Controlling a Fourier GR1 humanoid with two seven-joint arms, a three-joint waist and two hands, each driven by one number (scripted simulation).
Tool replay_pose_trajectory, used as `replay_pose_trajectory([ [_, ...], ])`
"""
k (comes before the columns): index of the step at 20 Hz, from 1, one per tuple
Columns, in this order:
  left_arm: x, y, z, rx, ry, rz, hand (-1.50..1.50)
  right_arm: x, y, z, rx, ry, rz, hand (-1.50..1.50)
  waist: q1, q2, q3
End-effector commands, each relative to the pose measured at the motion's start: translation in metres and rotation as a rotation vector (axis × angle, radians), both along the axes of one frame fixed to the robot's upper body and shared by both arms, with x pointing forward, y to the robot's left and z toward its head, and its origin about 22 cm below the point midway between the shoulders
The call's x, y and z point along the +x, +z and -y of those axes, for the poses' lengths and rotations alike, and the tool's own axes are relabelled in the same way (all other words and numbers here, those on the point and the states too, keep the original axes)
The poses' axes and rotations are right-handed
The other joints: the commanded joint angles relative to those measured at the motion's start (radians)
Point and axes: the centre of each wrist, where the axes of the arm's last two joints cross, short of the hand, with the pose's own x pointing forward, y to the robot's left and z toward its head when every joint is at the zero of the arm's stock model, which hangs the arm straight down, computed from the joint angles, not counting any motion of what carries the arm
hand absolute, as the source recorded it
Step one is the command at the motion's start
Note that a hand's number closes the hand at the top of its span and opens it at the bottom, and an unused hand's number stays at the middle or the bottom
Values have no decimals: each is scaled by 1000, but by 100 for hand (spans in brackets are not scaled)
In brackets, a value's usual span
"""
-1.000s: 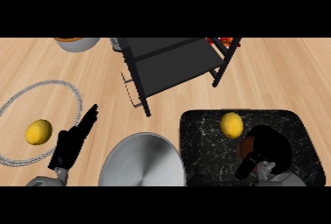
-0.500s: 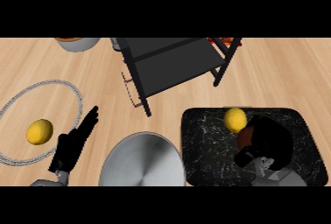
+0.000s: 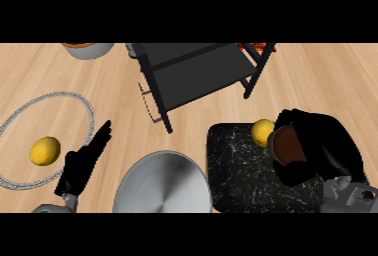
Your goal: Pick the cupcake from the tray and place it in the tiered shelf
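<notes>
Head view, nearest first: the left robot hand (image 3: 80, 167) rests open at the lower left, fingers straight, over the rim of a round plate (image 3: 87, 107). A silver pan (image 3: 162, 187) lies between it and the black tray (image 3: 236, 185). At the tray's far edge the right robot hand (image 3: 325, 150) comes in from below, fingers and thumb curled round the cupcake (image 3: 263, 133). A yellow lemon lies to the left, beside the cupcake's brown rounded part inside the curl. The cupcake looks only partly enclosed, so I judge it could slip or roll out on the lift if the curl does not close under it. Farther off, the tiered shelf (image 3: 196, 75) stands on the bench (image 3: 111, 85), apart from the tray. Its black posts could catch the robot hand or knock the cupcake if the approach comes in too low.
</notes>
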Motion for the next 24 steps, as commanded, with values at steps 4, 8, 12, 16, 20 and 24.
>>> replay_pose_trajectory([
  [4,0,8,-3,-9,5,-6,0,-10,71,15,185,65,277,150,-2,-1,-1],
  [8,7,8,-4,10,-12,-4,0,0,99,14,320,40,375,150,2,1,-1],
  [12,-4,-6,0,12,-7,-18,0,35,147,0,330,41,378,150,12,3,-2],
  [16,-6,-7,10,-15,-12,-11,0,77,151,-1,285,6,408,150,14,5,-1],
  [20,15,3,4,11,-28,-5,0,113,162,-29,294,-27,424,150,21,8,-2],
  [24,5,-1,5,4,-23,-8,0,149,181,-25,313,-35,397,150,29,10,-2],
])
